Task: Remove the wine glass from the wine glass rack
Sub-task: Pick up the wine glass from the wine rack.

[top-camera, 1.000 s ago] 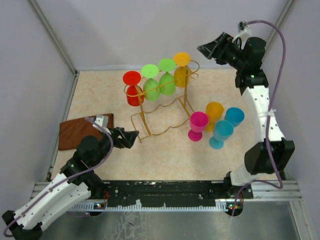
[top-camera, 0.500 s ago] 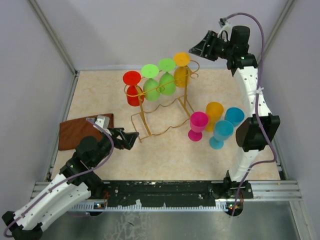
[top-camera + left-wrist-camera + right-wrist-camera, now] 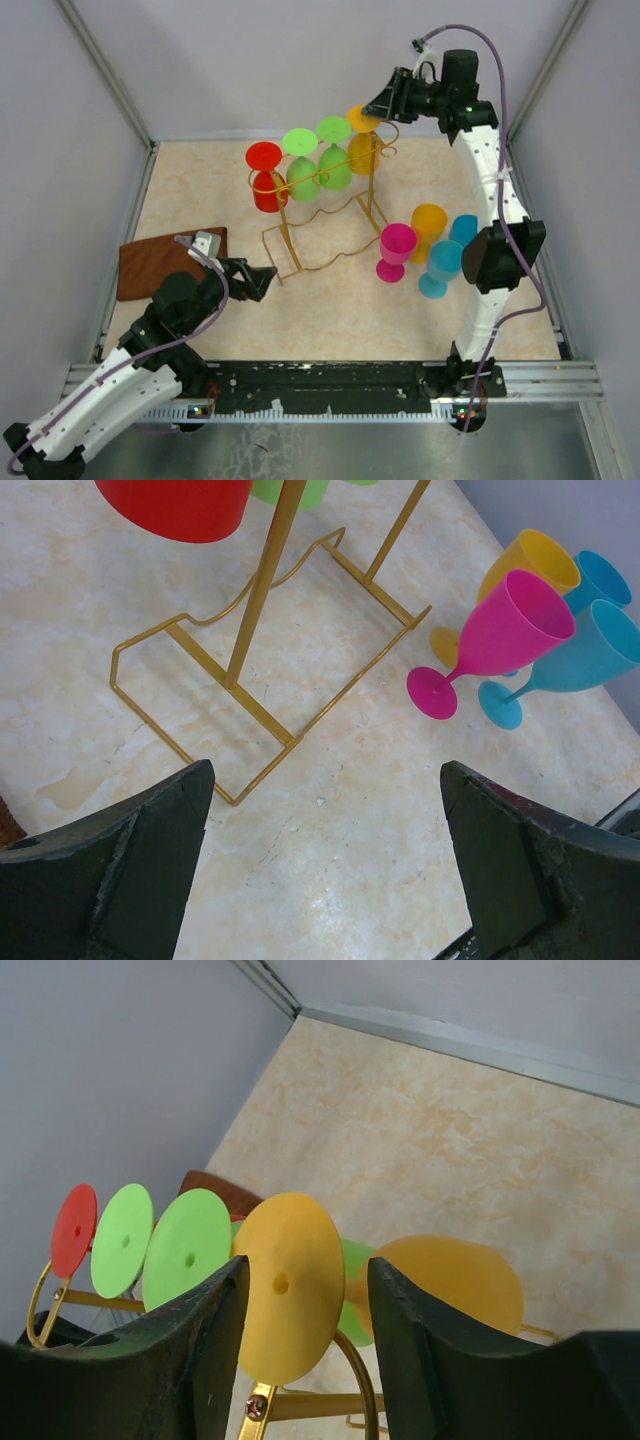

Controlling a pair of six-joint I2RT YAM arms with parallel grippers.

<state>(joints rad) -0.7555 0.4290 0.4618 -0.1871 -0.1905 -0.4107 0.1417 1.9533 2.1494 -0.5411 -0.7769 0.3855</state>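
Pale grey walls close in a bench with a beige marbled top. The right fingers have swung in from the far right corner over the last second. They are now high at the right end of the rack. They are spread, one on each side of the round foot of the yellow wine glass; whether they touch it cannot be told. The left fingers have hardly shifted. Spread wide and empty, they hover well above the bench just in front of the rack's base, pointing at it. None of the glasses has moved.

The yellow wine glass hangs upside down at the right end of the rack, its foot on the two top rails and its bowl below. It is opaque, and the flat foot has a small hole at the centre. The rack is thin gold wire, with two top rails that curl at the ends, slim uprights and a wavy base frame standing mid-bench.

Leftward along the rails hang a green glass, a second green glass and a red glass. Right of the rack four more stand upright, close together: a pink glass, a yellow glass, a blue glass and another blue glass. A brown cloth lies at the bench's left edge.
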